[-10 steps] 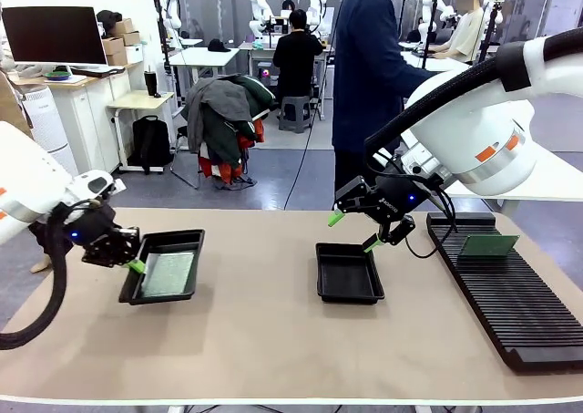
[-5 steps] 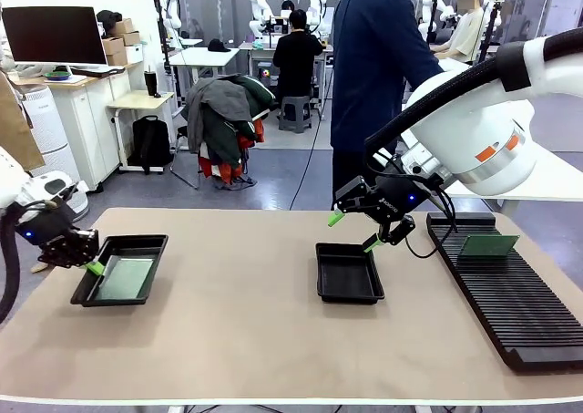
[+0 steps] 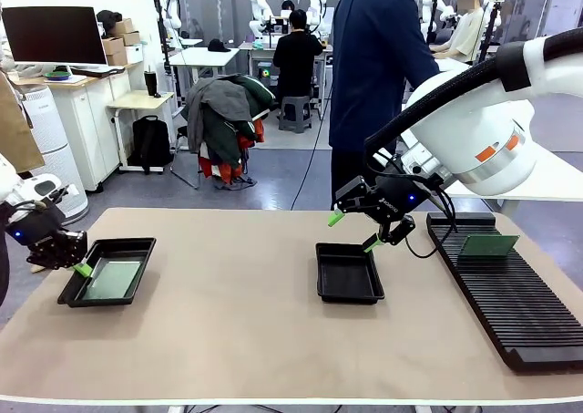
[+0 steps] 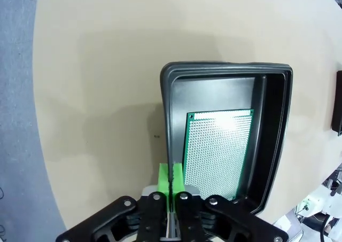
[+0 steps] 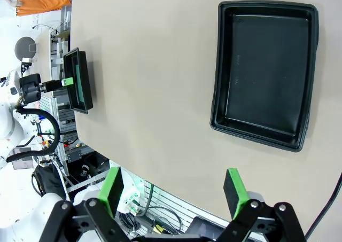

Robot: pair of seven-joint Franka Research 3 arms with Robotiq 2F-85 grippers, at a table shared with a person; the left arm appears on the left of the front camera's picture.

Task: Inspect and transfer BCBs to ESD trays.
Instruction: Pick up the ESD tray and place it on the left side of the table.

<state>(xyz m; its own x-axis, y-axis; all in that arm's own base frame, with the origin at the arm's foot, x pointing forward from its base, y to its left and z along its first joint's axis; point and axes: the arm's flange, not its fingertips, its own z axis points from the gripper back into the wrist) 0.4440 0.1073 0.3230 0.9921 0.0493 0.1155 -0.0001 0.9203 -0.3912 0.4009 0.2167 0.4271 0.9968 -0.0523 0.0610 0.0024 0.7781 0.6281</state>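
Note:
My left gripper (image 3: 80,268) is shut on the left rim of a black ESD tray (image 3: 137,245) at the table's left edge. A green BCB (image 3: 110,278) lies flat inside that tray. In the left wrist view the green pads (image 4: 171,179) pinch the tray's wall (image 4: 166,119), with the BCB (image 4: 216,151) just beyond. My right gripper (image 3: 355,231) hangs open over a second, empty ESD tray (image 3: 348,273) at the table's middle. The right wrist view shows this empty tray (image 5: 264,71) below my right gripper (image 5: 173,188). Another BCB (image 3: 487,245) stands in the rack.
A long black slotted rack (image 3: 510,299) lies along the table's right side. A person in a dark blue coat (image 3: 373,67) stands at the far edge. Bare tabletop (image 3: 237,322) stretches between the two trays.
My left gripper has carried its tray and board leftward, from left of the middle out to the table's left edge. The right arm has not moved.

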